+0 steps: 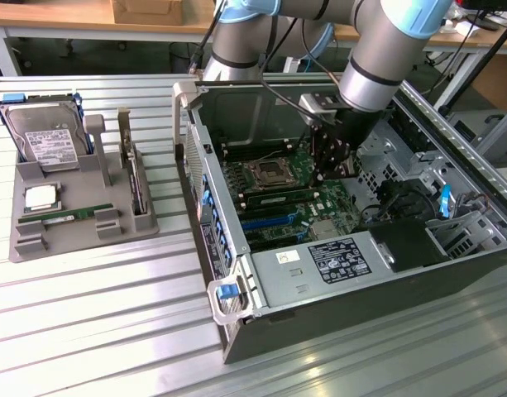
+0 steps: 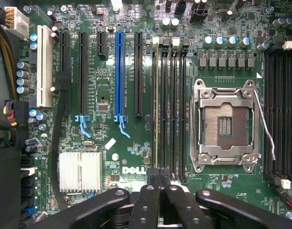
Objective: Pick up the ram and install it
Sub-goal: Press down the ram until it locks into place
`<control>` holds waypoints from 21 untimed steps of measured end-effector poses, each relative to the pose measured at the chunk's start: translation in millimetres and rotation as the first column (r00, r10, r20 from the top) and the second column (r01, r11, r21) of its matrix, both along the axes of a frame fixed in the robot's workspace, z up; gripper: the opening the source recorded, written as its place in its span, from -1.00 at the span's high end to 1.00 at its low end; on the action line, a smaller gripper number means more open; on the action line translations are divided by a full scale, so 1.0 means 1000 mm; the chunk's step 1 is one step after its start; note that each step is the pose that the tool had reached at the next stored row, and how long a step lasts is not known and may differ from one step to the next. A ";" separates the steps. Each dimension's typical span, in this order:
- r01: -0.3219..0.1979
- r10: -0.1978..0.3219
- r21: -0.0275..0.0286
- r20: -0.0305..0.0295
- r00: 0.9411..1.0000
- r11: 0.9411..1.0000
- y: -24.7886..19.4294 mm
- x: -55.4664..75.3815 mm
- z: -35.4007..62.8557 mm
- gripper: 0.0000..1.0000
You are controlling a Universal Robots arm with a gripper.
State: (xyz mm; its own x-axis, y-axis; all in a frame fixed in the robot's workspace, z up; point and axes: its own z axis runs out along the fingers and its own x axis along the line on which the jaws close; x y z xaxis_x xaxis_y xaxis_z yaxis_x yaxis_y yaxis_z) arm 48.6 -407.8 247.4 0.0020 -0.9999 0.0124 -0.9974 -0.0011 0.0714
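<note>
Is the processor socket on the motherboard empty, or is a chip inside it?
Empty. In the wrist view the processor socket shows its bare contact field inside the metal frame; no chip sits in it. A square silver processor lies outside on the grey holder.

I see a work surface of ribbed, silver-grey metal slats (image 1: 88, 306) running across the exterior view. Behind it stands a wooden-topped bench (image 1: 63, 15) on white legs, with a cardboard box (image 1: 141, 10) on it. Lighting is even and bright, with soft reflections on the slats.
</note>
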 end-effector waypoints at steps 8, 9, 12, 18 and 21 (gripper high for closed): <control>-0.001 0.001 0.000 0.000 1.000 1.000 0.0000 0.002 -0.0036 0.79; -0.001 0.001 0.000 0.000 1.000 1.000 0.0000 0.003 -0.0041 0.79; -0.001 0.001 0.000 0.000 1.000 1.000 0.0000 0.007 -0.0051 0.79; -0.002 0.002 0.000 0.000 1.000 1.000 0.0000 0.008 -0.0061 0.79; -0.002 0.002 0.000 0.000 1.000 1.000 0.0000 0.008 -0.0070 0.79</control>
